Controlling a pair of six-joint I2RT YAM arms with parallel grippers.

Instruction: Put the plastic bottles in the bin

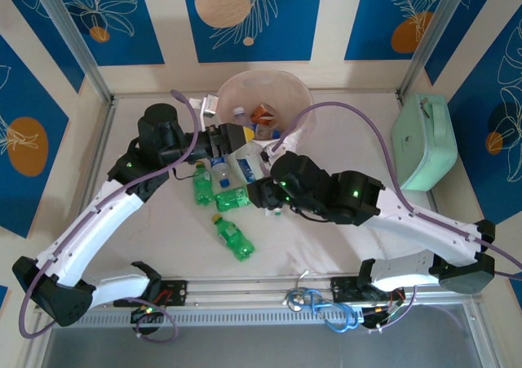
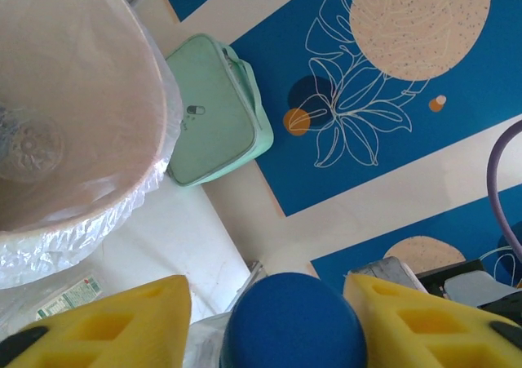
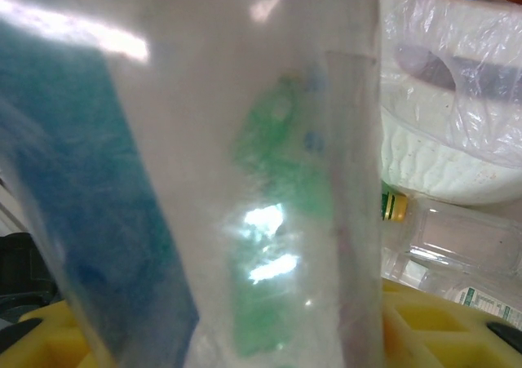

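On the table [image 1: 318, 241], the thing farthest out on the near side of the bin [image 1: 281, 84] is 1 green bottle with a yellow cap [image 1: 234, 239]. It lies alone on its side, well apart from the bin. Nearer to the bin, 2 other green bottles lie beside each other: the left green bottle [image 1: 202, 185] and the right green bottle [image 1: 232, 198]. Between them and the bin's near wall is the blue-capped clear bottle [image 1: 218, 170].

The left hand [image 2: 269, 323] is high above the table, just in front of the bin's left side. In the left wrist view its 2 yellow fingers [image 2: 106, 323] stand on both sides of a blue cap [image 2: 294, 323]. One finger seems to touch the cap, and beside the other there is a narrow gap, so I cannot tell if this hand is clenched on it.

The right hand [image 3: 245, 339] is just in front of the bin's middle and is grasping the clear bottle with a blue label [image 1: 245, 166], which is tilted and close to the bin's near rim. In the right wrist view this bottle stands between the right hand's fingers [image 3: 432, 323], very close to the camera.

Inside the bin, over its clear liner, there are already an orange-red labelled bottle [image 1: 263, 113] and a clear bottle with a pale cap [image 1: 239, 113]. To the right of the bin, well apart from it, the mint-green case [image 1: 424, 139] lies by the wall.
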